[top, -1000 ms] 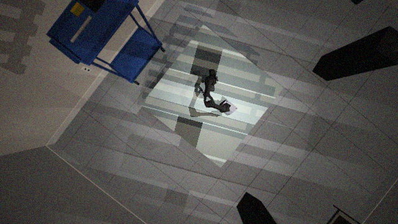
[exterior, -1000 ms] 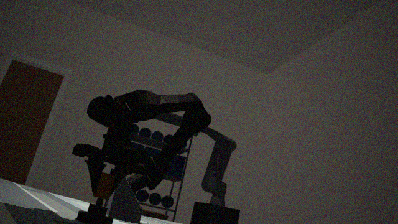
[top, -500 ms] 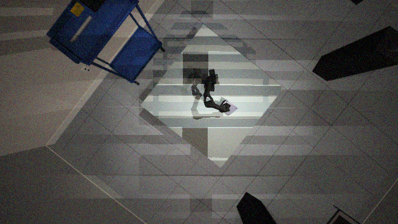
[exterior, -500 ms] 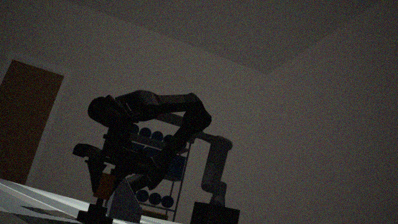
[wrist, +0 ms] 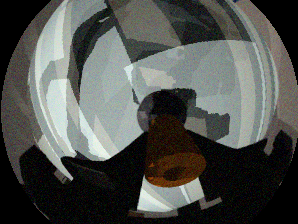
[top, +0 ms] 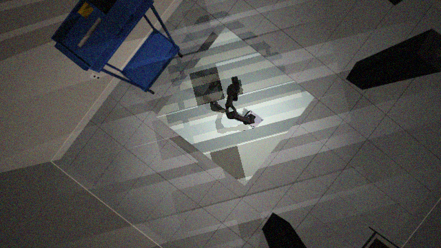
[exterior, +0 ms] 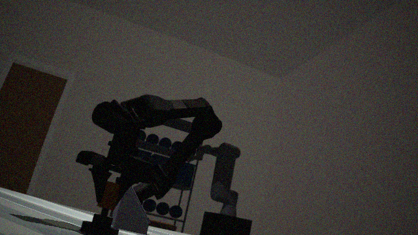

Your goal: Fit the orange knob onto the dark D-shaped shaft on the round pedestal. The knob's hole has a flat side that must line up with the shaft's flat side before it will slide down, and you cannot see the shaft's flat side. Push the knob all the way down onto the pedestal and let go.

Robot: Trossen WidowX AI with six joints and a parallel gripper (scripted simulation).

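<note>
The orange knob [exterior: 111, 192] [wrist: 175, 160] is upright between the fingers of my gripper [exterior: 110, 197] [wrist: 166, 133], which is shut on it. The dark round pedestal [exterior: 98, 226] [wrist: 164, 99] is below the knob. A short length of the dark shaft [exterior: 104, 211] shows between the knob's lower end and the pedestal, so the knob is not down on it. Whether the shaft's tip is inside the knob or just touching is hidden. The shaft's flat side cannot be seen. In the top view the arm is tiny and the knob cannot be made out.
A pale grey wedge-shaped block [exterior: 130, 213] stands close beside the gripper and pedestal. Behind are a rack with dark balls [exterior: 162, 208] and a second grey arm on a black box [exterior: 225, 224]. A blue cart [top: 151, 56] stands away from the table. Striped shadows cross the table.
</note>
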